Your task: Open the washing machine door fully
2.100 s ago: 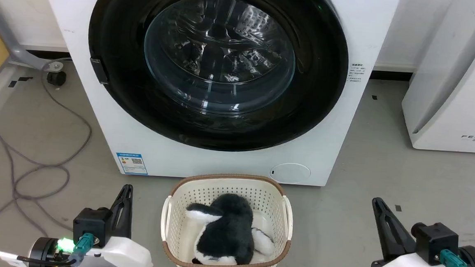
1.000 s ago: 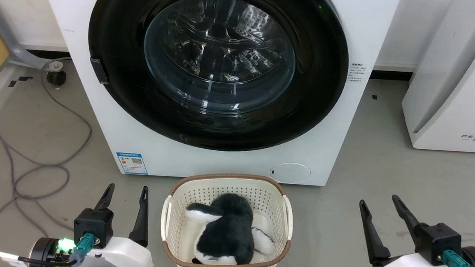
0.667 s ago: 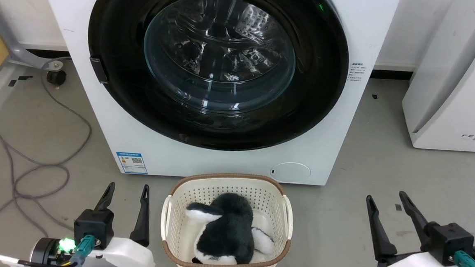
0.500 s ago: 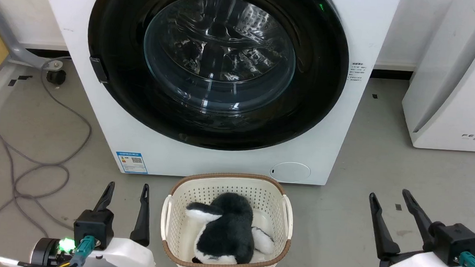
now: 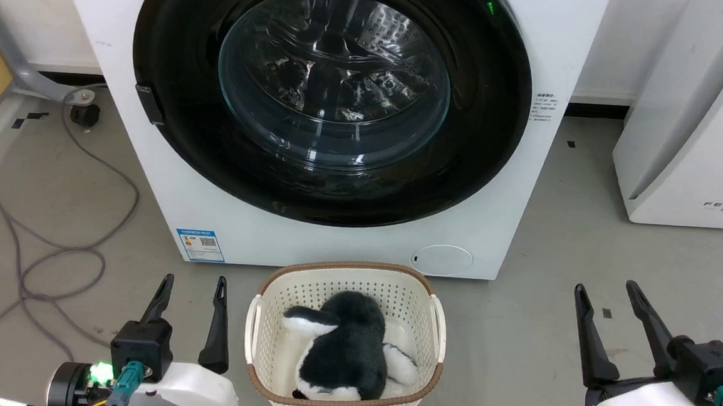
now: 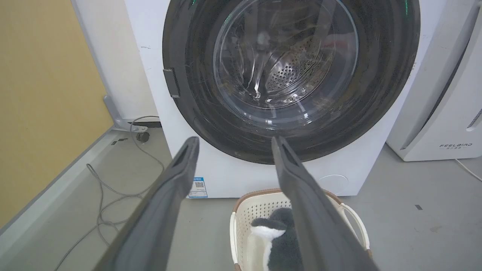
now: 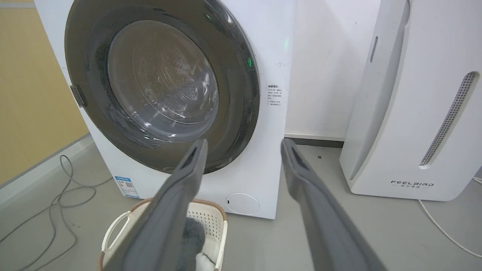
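Large round glossy black washing machine door (image 5: 478, 141), glass-centred: shut, far centre. Left end effector (image 5: 195, 279), right end effector (image 5: 605, 286): both released, near, well apart from door. Step: approach pending. Next likely: hook door's right edge, pull.

The washing machine door (image 5: 333, 94) is glossy black around clear glass — the basket (image 5: 356, 287) perforated cream plastic.

The left gripper (image 5: 195, 279) and right gripper (image 5: 605, 286) are each formed of two long, tapering dark fingers (image 5: 217, 332) on a black block (image 5: 141, 345). White forearm shells (image 5: 196, 390), teal cable connectors (image 5: 127, 377) and one green light (image 5: 99, 372) are seen.
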Motion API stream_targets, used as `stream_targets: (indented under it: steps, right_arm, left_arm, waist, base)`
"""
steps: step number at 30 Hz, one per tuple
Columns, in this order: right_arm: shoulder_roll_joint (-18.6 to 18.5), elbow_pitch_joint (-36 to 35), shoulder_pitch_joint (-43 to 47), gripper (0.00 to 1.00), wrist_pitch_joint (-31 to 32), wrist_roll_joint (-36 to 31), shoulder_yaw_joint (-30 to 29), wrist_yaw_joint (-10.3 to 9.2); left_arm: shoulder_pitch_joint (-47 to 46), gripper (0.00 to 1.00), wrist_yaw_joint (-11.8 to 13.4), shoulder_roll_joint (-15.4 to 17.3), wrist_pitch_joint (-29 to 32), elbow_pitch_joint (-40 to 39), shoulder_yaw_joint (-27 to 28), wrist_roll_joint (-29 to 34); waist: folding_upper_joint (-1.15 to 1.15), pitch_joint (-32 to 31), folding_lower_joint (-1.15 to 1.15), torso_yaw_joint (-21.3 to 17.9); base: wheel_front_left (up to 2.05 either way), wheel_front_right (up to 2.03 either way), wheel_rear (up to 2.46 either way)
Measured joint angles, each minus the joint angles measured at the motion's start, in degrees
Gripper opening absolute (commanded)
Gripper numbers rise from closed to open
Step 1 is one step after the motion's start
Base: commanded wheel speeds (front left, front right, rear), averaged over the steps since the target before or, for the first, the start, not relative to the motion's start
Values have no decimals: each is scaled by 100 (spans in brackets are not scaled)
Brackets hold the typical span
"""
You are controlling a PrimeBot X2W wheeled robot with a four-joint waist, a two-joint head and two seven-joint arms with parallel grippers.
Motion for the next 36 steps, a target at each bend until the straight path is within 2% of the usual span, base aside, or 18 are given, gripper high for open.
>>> stream_targets:
  steps: [2, 3, 4, 8, 30, 36]
  right_arm:
    - [0, -15, 0, 100, -21, 14, -9, 0]
    - [0, -21, 0, 46, -47, 23, -14, 0]
    - [0, -31, 0, 0, -51, 38, -20, 0]
    - [0, -54, 0, 0, -85, 297, 7, 0]
    - [0, 47, -2, 0, -360, 4286, 263, -1]
    - [1, 232, -57, 0, -247, 5291, 98, -1]
  left_arm:
    - [0, 100, 4, 0, -15, 0, -9, -10]
    - [0, 100, 8, 0, -42, -1, -16, -20]
    - [-1, 100, 18, 0, -52, -1, -22, -36]
    - [-2, 100, 66, 0, -99, -1, -47, -49]
    - [-6, 100, 248, -1, -355, -8, -156, -152]
    - [-32, 100, 300, -1, -426, -13, -176, -191]
  waist:
    - [0, 5, 0, 1]
    - [0, 8, 0, 2]
    - [0, 10, 0, 3]
    - [0, 17, 0, 9]
    - [0, 46, 0, 45]
    - [0, 77, 0, 73]
  base:
    - [0, 0, 0]
    - [0, 0, 0]
    - [0, 0, 0]
    - [0, 0, 0]
    - [0, 0, 0]
    - [0, 0, 0]
